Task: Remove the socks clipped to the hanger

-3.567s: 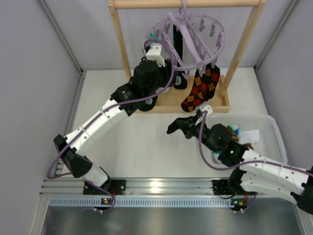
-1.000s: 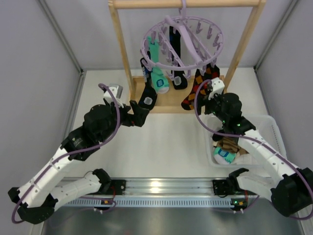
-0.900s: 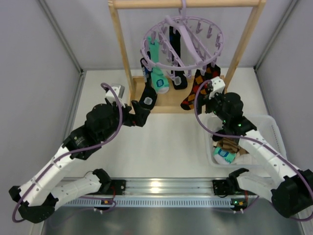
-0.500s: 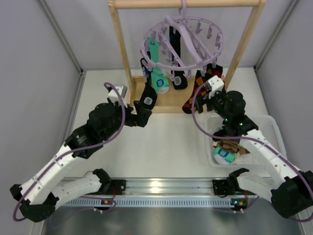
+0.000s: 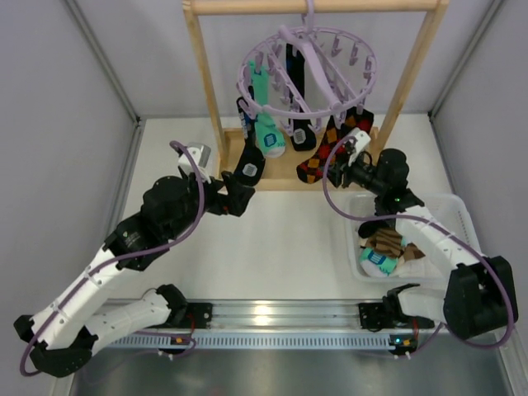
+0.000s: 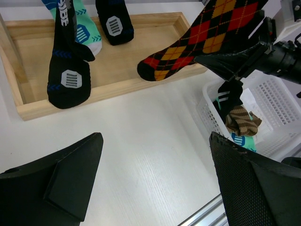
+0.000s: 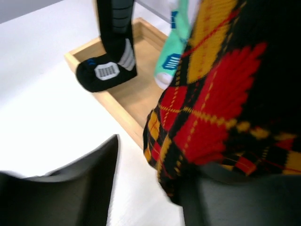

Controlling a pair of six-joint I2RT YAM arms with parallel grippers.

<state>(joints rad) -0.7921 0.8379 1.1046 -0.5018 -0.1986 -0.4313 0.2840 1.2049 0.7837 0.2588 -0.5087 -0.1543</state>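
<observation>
The step in hand looks like pulling the argyle sock (image 7: 211, 94) off the hanger (image 5: 307, 64). The right gripper (image 5: 340, 161) is half spread around the sock's foot. The fabric lies against one finger, and a gap shows before the other, so it is not yet pinched.

To do this well, the fingers should probably close fully on a thick fold of fabric, not on the edge. The pull should then run down and away from the peg, steadily, so the clip lets go without swinging the ring. The peg holding this sock sits above the gripper and cannot be seen clearly.

The left gripper (image 6: 155, 141) is spread wide and holds nothing. It hovers over the table (image 6: 141, 179), with a black sock (image 6: 70, 75) hanging ahead of it and to its left.

The argyle sock is a soft knit in red, orange and black diamonds, and it is likely to stretch before it releases. The hanger is thin lavender plastic, a round ring with spokes, and looks light and easily tilted. Beyond the right gripper's fingers, a mint-and-white sock (image 7: 171, 61) hangs over the smooth, hard wooden tray (image 7: 136, 99). The ribbed white basket (image 6: 282, 108) beside the right gripper holds a brown striped sock (image 6: 242, 120).
</observation>
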